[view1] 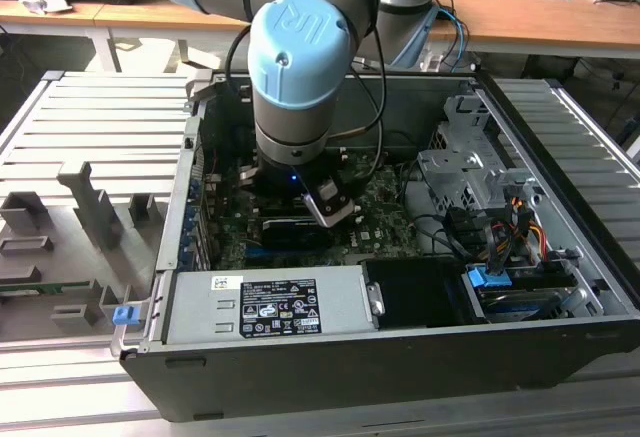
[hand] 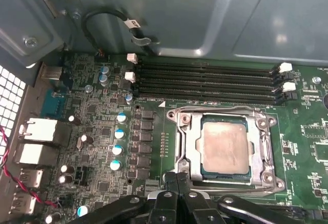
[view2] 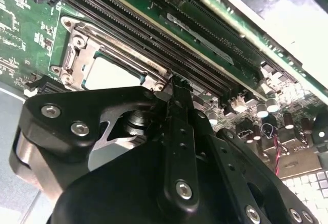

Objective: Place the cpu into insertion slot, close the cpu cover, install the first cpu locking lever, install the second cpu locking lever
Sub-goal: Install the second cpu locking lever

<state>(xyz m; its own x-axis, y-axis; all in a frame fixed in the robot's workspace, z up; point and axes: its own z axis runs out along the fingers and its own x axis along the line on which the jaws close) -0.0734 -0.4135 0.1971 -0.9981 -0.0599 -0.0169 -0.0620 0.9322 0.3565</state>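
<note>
The cpu (hand: 224, 147) is seen seated under the closed cpu cover (hand: 190, 147). The gripper (hand: 177, 180) is poised just beside the cover's near edge, fingertips pressed together, nothing held.

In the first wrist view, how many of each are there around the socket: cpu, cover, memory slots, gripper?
cpu: 1
cpu cover: 1, lying down around the cpu
long black memory slots: 4, side by side beside the socket
gripper: 1, at the socket's edge
Total: 7
</note>
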